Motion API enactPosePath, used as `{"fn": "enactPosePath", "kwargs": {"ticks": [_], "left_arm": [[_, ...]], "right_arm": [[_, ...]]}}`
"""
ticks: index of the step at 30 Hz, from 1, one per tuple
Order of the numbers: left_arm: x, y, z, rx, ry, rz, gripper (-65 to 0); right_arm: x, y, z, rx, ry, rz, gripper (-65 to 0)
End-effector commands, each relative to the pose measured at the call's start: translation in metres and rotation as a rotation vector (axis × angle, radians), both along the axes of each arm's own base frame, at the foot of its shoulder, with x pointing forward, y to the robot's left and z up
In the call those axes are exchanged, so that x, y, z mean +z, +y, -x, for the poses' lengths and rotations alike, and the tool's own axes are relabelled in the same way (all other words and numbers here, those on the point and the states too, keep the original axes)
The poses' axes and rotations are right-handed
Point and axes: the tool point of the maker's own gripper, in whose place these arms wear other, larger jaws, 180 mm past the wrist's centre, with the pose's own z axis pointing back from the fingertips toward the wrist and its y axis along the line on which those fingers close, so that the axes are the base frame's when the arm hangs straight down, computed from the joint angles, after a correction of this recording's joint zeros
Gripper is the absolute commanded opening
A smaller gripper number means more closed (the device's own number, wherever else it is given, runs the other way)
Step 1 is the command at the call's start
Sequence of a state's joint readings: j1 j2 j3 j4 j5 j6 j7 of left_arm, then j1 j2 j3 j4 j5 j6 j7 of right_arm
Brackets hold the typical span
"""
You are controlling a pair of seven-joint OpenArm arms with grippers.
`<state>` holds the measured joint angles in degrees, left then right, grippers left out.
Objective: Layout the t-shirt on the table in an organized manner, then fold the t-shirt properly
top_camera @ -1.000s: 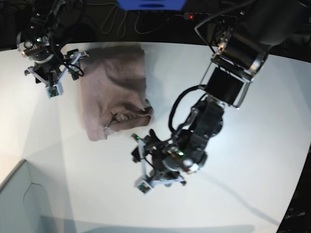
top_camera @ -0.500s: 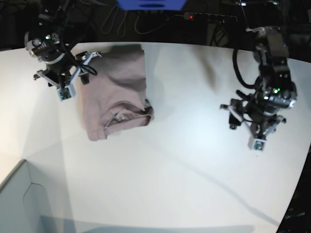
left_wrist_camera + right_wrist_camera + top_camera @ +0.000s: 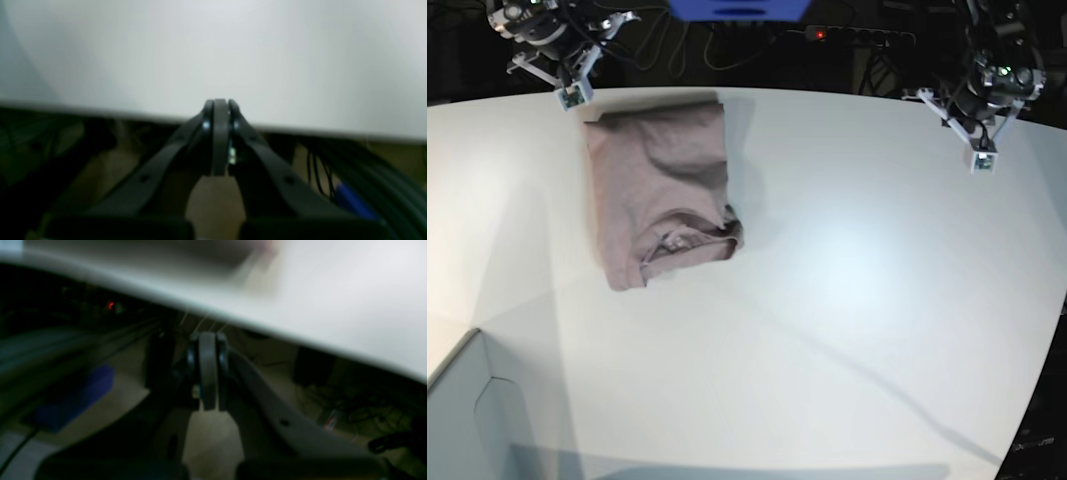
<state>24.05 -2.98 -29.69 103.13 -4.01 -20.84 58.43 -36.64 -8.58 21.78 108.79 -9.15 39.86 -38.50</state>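
Note:
The t-shirt (image 3: 662, 185) lies on the white table (image 3: 827, 300) at the back left, folded into a narrow mauve-pink rectangle with the collar bunched at its near right corner. Neither gripper touches it. My right gripper (image 3: 552, 50) hangs past the table's back edge, just behind the shirt's far left corner; in the right wrist view its fingertips (image 3: 206, 340) are pressed together on nothing. My left gripper (image 3: 975, 100) is raised at the table's back right corner, far from the shirt. Its fingertips (image 3: 218, 106) are also together and empty, over the table edge (image 3: 300, 131).
A pale grey box corner (image 3: 467, 420) stands at the front left. Behind the table are a blue object (image 3: 737, 8), a power strip with a red light (image 3: 822, 35) and dark cables. The right wrist view is blurred.
Both arms have pulled back from the shirt to the table's far edge, the left one swinging from the table's middle to the back right. Both grippers have shut. The shirt has not moved.

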Motion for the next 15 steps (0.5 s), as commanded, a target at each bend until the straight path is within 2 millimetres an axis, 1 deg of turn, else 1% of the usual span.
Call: {"fn": "enactPosePath", "kwargs": {"ticks": [1, 3, 4, 6, 8, 9, 11, 15], "left_arm": [[0.002, 0.005, 0.002, 0.001, -0.006, -0.014, -65.0], [-0.016, 0.0, 0.026, 0.008, 0.065, 0.013, -65.0], [-0.025, -0.004, 0.035, 0.017, 0.084, 0.03, -65.0], [-0.046, -0.01, 0.056, 0.046, 0.114, 0.065, -65.0], [-0.066, -0.016, 0.073, 0.072, 0.118, 0.1, -65.0], [-0.077, -0.018, 0.08, 0.083, 0.116, 0.115, -65.0], [-0.1, -0.024, 0.098, 0.111, 0.125, 0.15, -65.0], [-0.14, -0.033, 0.137, 0.181, 0.165, 0.205, -65.0]], "right_arm": [[0.005, 0.001, 0.001, 0.001, -0.032, -0.012, -65.0], [-0.001, 0.005, 0.017, -0.003, -0.029, -0.043, -65.0], [-0.005, 0.007, 0.024, -0.006, -0.026, -0.059, -65.0], [-0.019, 0.014, 0.044, -0.017, 0.004, -0.106, -65.0], [-0.037, 0.018, 0.064, -0.02, 0.049, -0.144, -65.0], [-0.047, 0.024, 0.074, -0.021, 0.075, -0.172, -65.0], [-0.068, 0.03, 0.099, -0.027, 0.136, -0.221, -65.0], [-0.11, 0.049, 0.124, -0.1, 0.203, -0.333, -65.0]]}}
